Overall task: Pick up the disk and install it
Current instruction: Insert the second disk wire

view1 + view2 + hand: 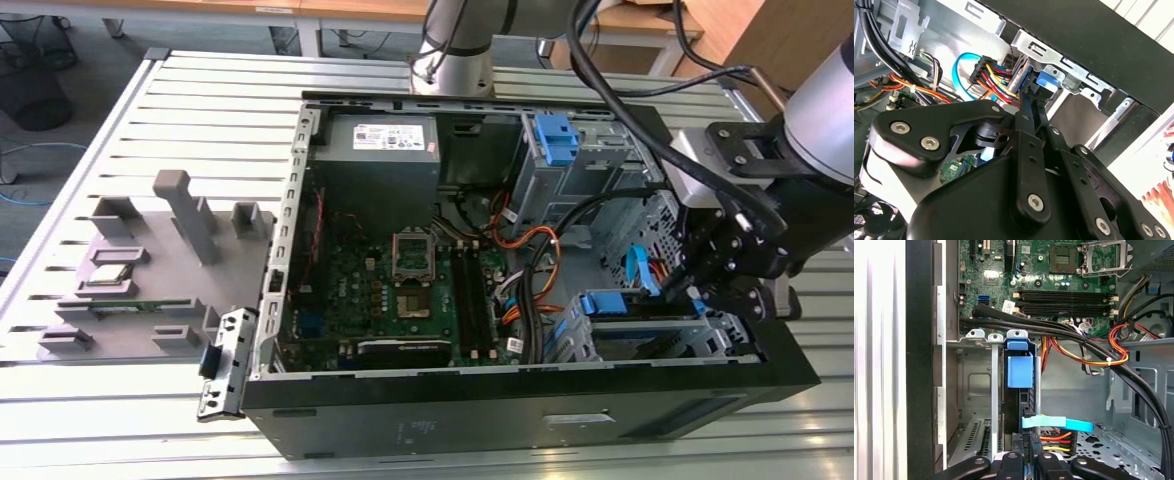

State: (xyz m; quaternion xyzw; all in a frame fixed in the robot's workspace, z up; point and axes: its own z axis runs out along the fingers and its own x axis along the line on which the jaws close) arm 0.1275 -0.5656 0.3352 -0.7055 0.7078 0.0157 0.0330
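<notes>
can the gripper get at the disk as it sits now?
Probably yes. In the first wrist view the gripper is right at the end of the disk, which stands on edge in the drive cage. The light blue data cable and power wires crowd that end.

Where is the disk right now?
In the exterior view the disk sits in the drive cage at the open computer case's lower right corner, directly beside the gripper.

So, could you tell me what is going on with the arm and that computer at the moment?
The arm has its gripper down inside the open computer case, at the drive cage on the exterior view's right. The disk, with its blue bracket, stands in a cage slot, cables plugged into its end by the gripper.
</notes>
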